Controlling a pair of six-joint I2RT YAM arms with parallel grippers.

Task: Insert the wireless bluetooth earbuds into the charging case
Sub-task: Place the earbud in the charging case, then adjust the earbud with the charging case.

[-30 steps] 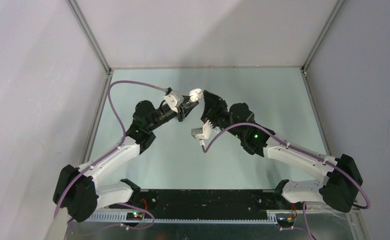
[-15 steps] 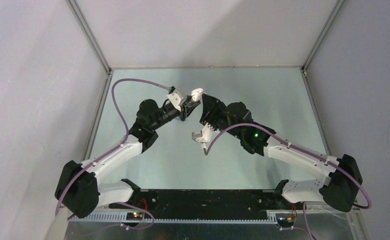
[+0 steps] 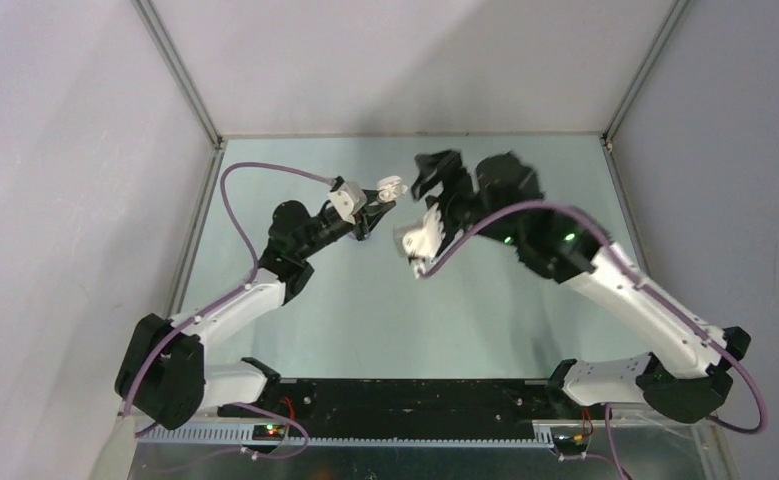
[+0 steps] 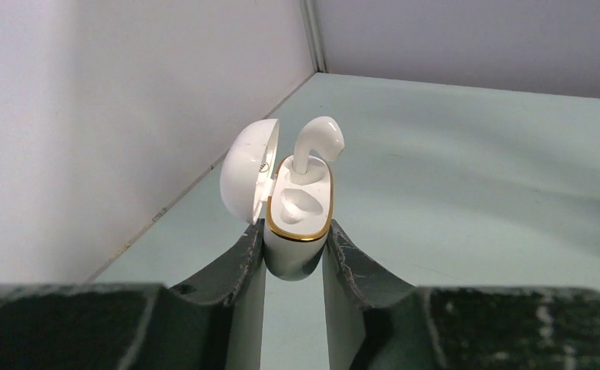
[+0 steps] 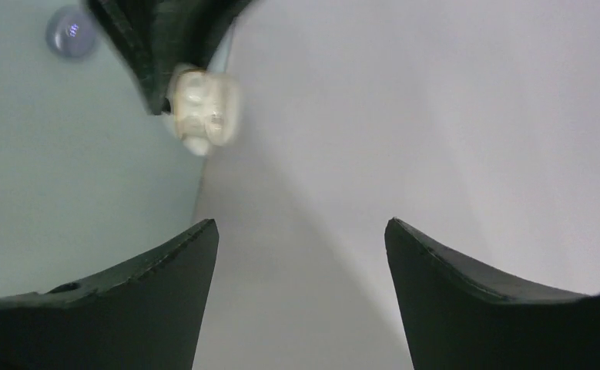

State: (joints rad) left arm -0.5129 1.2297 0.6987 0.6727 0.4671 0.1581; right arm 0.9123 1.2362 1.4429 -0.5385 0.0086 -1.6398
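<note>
Black-and-white arms [image 3: 233,305], purple cables [image 3: 265,167]

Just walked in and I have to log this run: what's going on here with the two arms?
The left gripper is clamped on a small white charging case, held with its lid flipped open. One white earbud stands in the far slot, its head sticking up above the gold rim. The near slot looks empty. The right gripper hangs open, apart from the case, with nothing between its fingers.
</note>
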